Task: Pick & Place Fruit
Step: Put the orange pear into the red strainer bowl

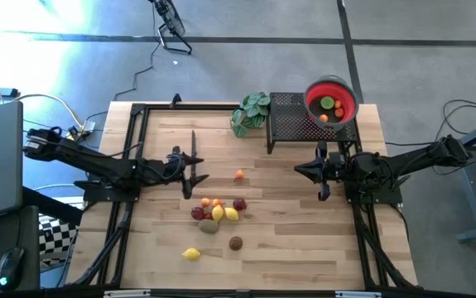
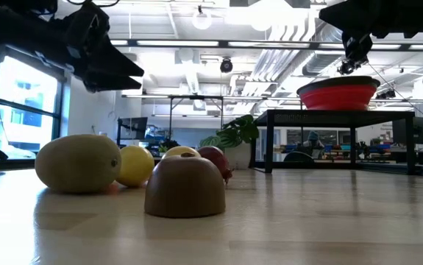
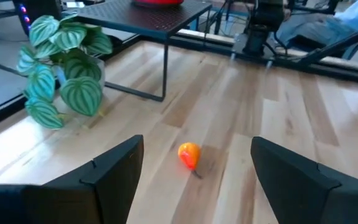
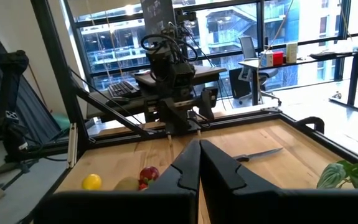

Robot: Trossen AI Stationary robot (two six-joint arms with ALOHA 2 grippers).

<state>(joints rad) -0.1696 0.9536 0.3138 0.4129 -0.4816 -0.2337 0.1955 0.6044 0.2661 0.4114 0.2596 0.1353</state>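
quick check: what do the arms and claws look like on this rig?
Both arms are dark, near-black, jointed links. The left claw has two broad, flat, wedge-shaped matte fingers; the right claw has the same angular dark fingers. No markings are legible.

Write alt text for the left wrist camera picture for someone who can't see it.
A small orange toy fruit lies alone on the wooden table, framed between the open left claw. Beyond it, a green leafy plant stands beside a black mesh stand.
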